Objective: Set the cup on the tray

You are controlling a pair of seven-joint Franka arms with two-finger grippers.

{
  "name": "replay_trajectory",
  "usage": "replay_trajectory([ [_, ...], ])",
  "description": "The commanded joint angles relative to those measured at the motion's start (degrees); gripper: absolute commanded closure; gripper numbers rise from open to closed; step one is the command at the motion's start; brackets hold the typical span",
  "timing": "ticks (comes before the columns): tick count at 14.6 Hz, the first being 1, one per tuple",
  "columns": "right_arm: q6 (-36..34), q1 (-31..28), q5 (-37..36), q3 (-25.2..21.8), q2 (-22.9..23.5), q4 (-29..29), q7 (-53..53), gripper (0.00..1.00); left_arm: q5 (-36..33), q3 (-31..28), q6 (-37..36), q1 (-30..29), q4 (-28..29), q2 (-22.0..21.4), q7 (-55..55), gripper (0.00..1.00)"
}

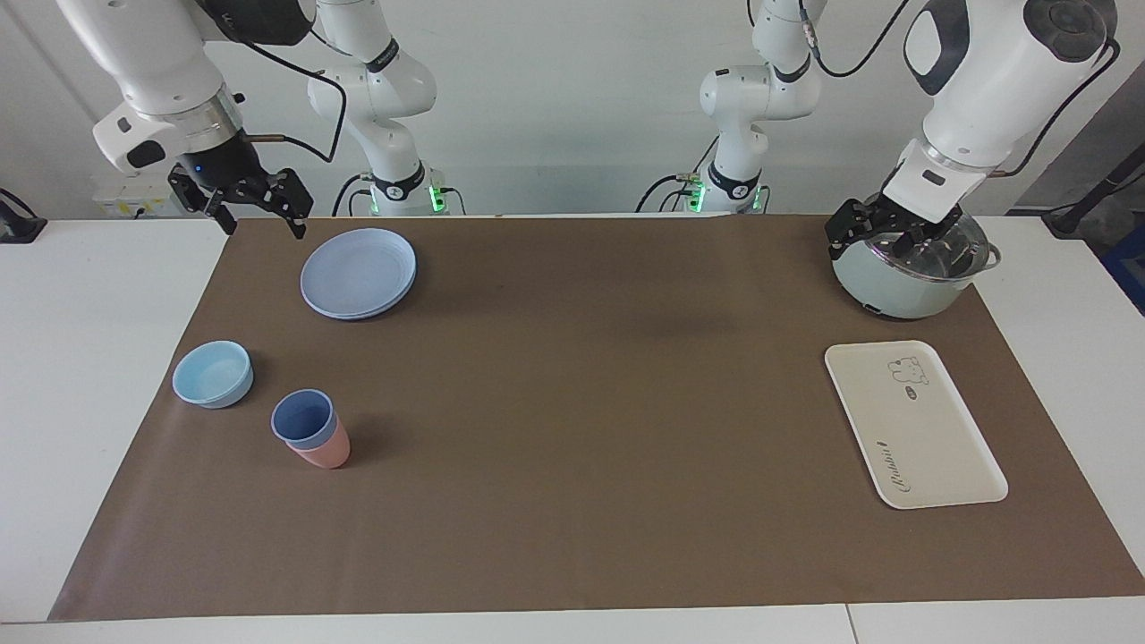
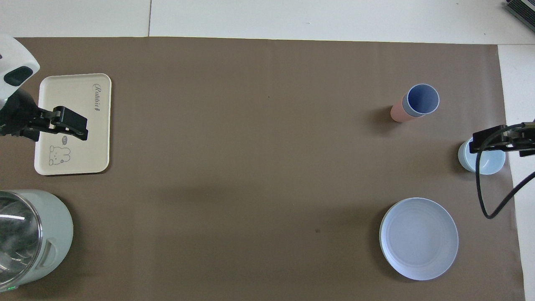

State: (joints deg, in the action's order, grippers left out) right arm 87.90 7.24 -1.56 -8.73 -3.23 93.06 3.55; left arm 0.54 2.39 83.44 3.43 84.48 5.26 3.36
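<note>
Nothing is done yet. Your right gripper [image 1: 255, 201] hangs with jaws spread above the mat's edge beside the plates [image 1: 359, 272]. The cup [image 1: 304, 419] sits nested in the pink cup [image 1: 324, 452], well apart from the tray [image 1: 912, 425]. Your left gripper [image 1: 881, 237], jaws parted, waits by the tray. Both views show the cup's hollow inside [image 2: 423, 99].

cup [image 1: 304, 418] nested in 2nd cup [image 1: 324, 453] | tray [image 1: 930, 447] well apart
</note>
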Motion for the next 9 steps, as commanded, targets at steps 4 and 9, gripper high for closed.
replay_trajectory([
  [4,14.3,-3.98,1.12,-0.94,-3.7,10.27,-24.76,0.0,-0.27,0.07,-0.03,-0.27,1.74,-1.57,-0.46,0.0],
  [9,32.58,-10.75,15.31,-1.03,-3.98,20.48,-53.23,0.0,-0.27,0.07,-0.03,-0.27,1.74,-1.57,-0.46,0.0],
])
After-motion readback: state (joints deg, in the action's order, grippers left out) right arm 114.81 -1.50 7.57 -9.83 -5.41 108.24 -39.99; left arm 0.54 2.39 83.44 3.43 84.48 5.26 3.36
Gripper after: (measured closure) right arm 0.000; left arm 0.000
